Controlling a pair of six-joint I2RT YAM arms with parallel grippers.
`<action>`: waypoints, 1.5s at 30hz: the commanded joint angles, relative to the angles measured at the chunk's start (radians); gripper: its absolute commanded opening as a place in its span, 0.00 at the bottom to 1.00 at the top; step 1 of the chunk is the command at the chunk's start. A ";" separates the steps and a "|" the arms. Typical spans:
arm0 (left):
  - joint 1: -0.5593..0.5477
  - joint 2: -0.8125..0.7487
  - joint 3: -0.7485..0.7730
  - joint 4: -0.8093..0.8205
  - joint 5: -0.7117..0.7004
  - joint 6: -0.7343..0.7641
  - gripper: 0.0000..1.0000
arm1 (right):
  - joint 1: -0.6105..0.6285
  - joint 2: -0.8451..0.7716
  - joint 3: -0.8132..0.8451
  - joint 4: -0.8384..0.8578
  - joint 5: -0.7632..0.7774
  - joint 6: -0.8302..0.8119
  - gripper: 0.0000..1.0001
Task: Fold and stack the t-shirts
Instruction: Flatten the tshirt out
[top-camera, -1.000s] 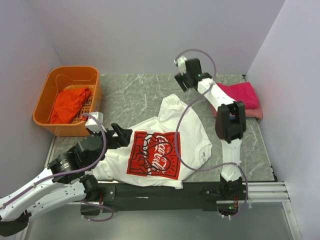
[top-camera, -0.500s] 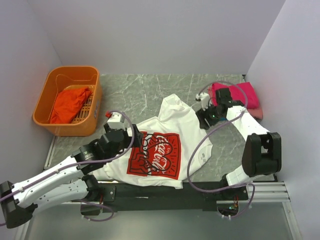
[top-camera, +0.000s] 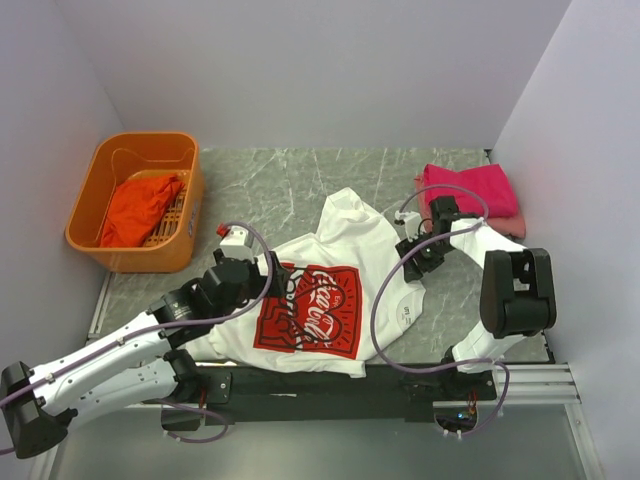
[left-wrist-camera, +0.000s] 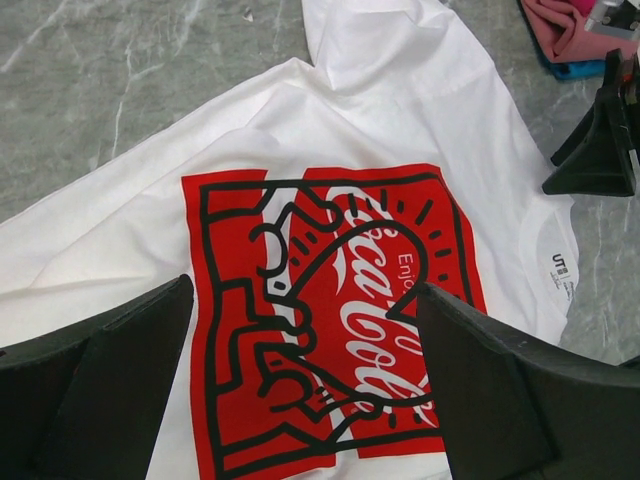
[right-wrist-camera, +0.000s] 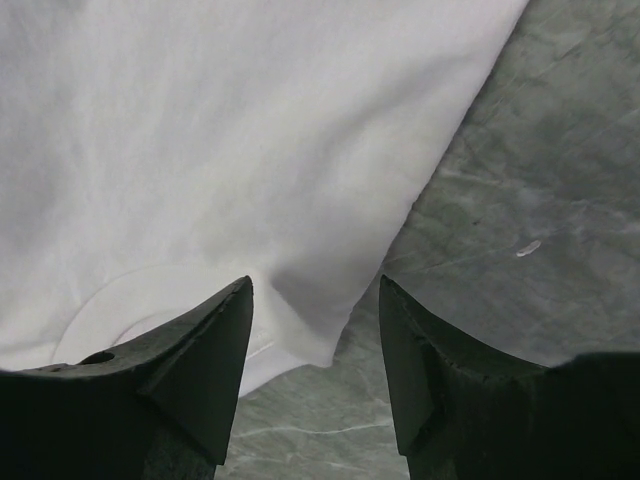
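a soft white t-shirt (top-camera: 335, 265) lies spread face up in the middle of the grey marble-patterned surface (top-camera: 270, 185). its red rectangular print with white lettering and black line drawing (top-camera: 308, 310) faces the camera. the collar and neck label point toward the right arm's side, and one short sleeve reaches toward the far wall.

the left fingers (left-wrist-camera: 95, 390) stand wide apart and hold nothing. they hover over the hem-side half of the white t-shirt, and the wrist view shows the print between them, below.

the right fingers (right-wrist-camera: 205, 355) are low at the shirt's edge near the collar. they are parted, with a corner of white cloth and a strip of bare surface in the gap. the cloth is not pinched.

at the far right of the surface a folded magenta t-shirt (top-camera: 470, 188) lies on top of a folded pink t-shirt (top-camera: 512, 228). in the left wrist view a thin edge of blue cloth (left-wrist-camera: 578, 70) shows under the pink.

at the far left stands a rigid orange plastic basket (top-camera: 118, 148), well apart from the white t-shirt. a crumpled orange-red t-shirt (top-camera: 140, 210) lies inside it.
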 joint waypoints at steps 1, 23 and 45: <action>0.013 -0.023 -0.013 0.038 0.020 -0.004 0.98 | 0.002 0.017 -0.021 0.015 0.032 0.016 0.60; 0.266 0.067 -0.034 0.139 0.237 0.022 0.95 | -0.179 0.076 0.301 -0.066 0.218 -0.026 0.05; 0.380 0.346 -0.002 0.050 0.110 -0.093 0.93 | -0.139 -0.166 0.039 -0.065 -0.141 -0.196 0.53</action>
